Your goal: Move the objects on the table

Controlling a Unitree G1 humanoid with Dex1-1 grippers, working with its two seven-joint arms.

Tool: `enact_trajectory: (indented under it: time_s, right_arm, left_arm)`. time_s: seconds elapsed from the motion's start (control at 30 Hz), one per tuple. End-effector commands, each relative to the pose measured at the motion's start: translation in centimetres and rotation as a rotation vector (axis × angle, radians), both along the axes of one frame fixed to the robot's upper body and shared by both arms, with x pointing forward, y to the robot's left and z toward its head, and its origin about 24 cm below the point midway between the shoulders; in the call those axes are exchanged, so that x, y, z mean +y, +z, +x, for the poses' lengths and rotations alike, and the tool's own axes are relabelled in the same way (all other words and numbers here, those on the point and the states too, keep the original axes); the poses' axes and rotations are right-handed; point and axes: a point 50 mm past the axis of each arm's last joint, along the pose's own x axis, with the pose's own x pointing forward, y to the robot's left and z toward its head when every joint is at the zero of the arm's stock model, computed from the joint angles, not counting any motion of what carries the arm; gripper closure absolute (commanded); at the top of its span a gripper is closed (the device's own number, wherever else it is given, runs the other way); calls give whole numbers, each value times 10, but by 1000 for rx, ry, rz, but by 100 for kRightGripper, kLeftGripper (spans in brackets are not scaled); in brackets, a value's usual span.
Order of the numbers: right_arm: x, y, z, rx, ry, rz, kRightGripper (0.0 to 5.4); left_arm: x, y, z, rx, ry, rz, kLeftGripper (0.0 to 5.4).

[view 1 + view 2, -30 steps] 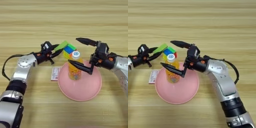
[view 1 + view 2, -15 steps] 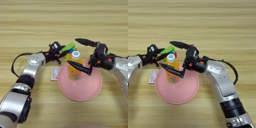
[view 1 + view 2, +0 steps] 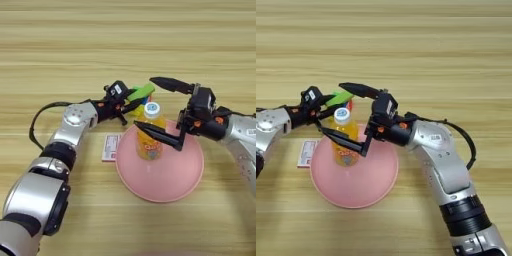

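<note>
Your stock on the wood-grain counter (image 3: 60, 45): one pink plate (image 3: 175, 177), lying flat at centre. On the plate's rear left part you have one orange-drink bottle (image 3: 150, 137), upright, white cap (image 3: 151, 108) on. Behind the bottle, just off the plate's rim, you have one lime-green block (image 3: 141, 92), tilted, resting on top of one multicoloured puzzle cube (image 3: 140, 107), of which only a sliver shows. Left of the plate, touching or nearly touching its rim, lies one small white and red card (image 3: 110, 147), flat on the counter. Your right pincer (image 3: 159, 112) comes in from the right with its two black fingers spread wide: the upper finger (image 3: 170, 84) passes behind the bottle above the cap, the lower finger (image 3: 160, 136) crosses in front of the bottle's body; whether either touches the bottle cannot be told. Your left pincer (image 3: 131, 101) reaches in from the left to the green block and cube; whether its fingers are apart or together you cannot tell.
</note>
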Motion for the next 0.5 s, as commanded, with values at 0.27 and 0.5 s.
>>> enact_trajectory:
  time_s: [0.27, 0.5]
  right_arm:
    - [1, 1, 0, -13, 2, -4, 0]
    - [0, 1, -1, -12, 1, -3, 0]
  left_arm:
    - [1, -4, 1, 13, 21, 29, 343]
    - [1, -6, 0, 15, 25, 30, 279]
